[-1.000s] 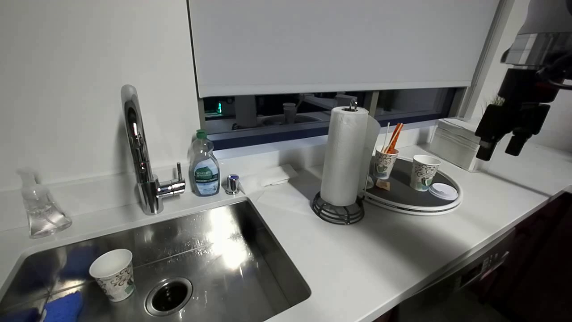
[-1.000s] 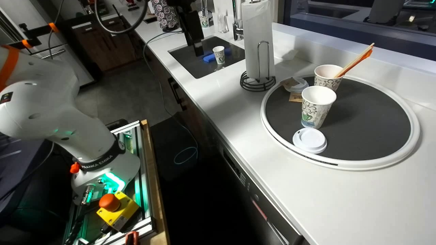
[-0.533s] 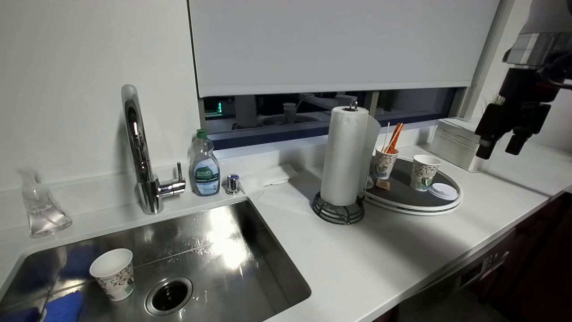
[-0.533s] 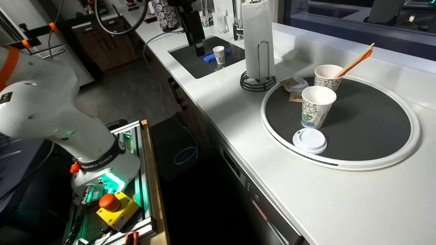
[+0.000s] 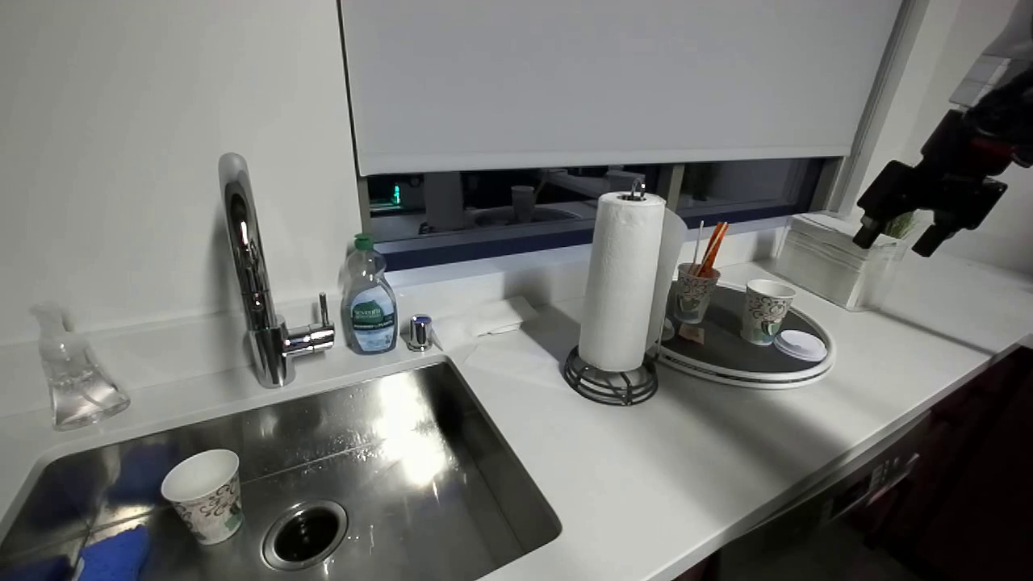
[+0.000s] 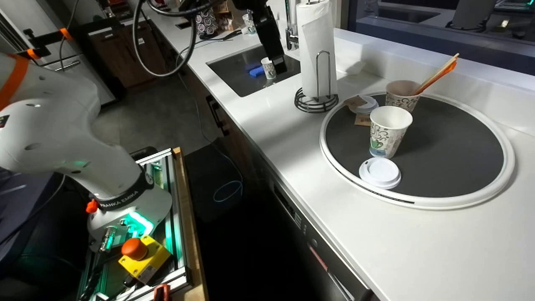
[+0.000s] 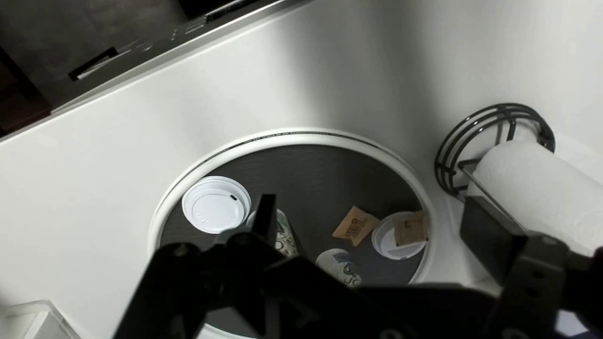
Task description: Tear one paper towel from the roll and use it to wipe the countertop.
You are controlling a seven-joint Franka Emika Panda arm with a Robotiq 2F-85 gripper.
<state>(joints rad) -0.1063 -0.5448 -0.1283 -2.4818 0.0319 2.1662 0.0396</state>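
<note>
Currently, the fingers [image 5: 868,231] are held spread above the counter [image 5: 613,468], with nothing gripped. Should the paper towel [image 5: 671,270] be tugged hard, the roll [image 5: 623,282] could be spun or toppled, as it is borne by a narrow wire base [image 5: 611,393]; by a low approach, the cups [image 6: 388,133] on the tray [image 6: 455,159] could be knocked. The roll is stood just beside the tray, its long axis vertical, the paper towel hung loose on the tray side.

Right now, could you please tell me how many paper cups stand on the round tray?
2: one paper cup beside a white lid, and a second cup, holding sticks, nearer the roll. No others seem hidden.
</note>
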